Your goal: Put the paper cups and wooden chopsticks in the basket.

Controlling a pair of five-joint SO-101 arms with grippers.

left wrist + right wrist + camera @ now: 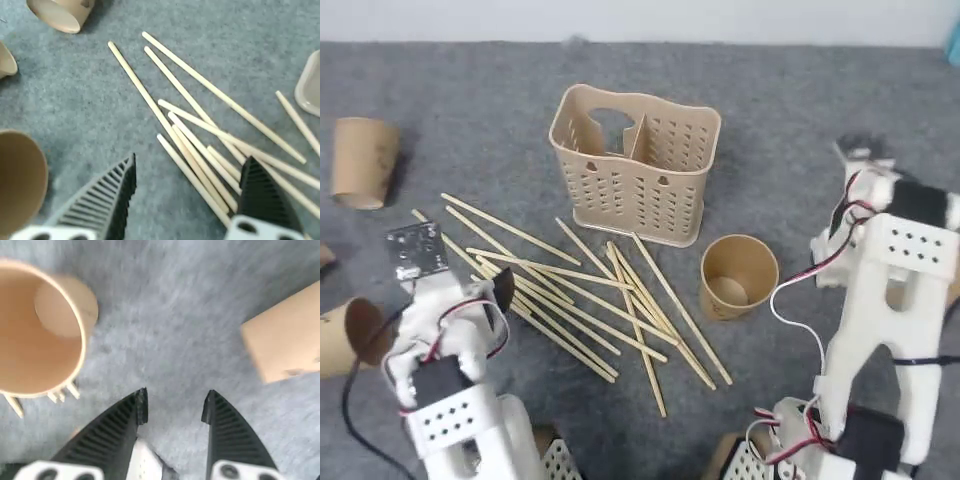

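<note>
The wooden chopsticks [627, 300] lie flat and crossed in a messy pile in the middle of the grey surface [800, 120], just nearer than the basket [650, 190]. I think a grab here could catch a few sticks at once, and one could slip out and fall. The sticks are thin and lie low, so the fingers may just scrape over them and push them away.

A tipped paper cup [20, 180] lies just beside the left fingers [117, 197]. A small bump could make it roll off. The standing cup [738, 285] sits right of the pile, close to some sticks. It is soft, so a hard squeeze could crush it or knock it over. Another cup [362, 160] lies on its side at the far left. I see no cup or stick in the basket.

The left arm is at the near left. Its fingers are spread wide, pointing down over the left ends of the pile and holding nothing. The right arm is at the right. The right fingers [125, 420] are spread too and hold nothing, low over bare surface to the right of the standing cup.
</note>
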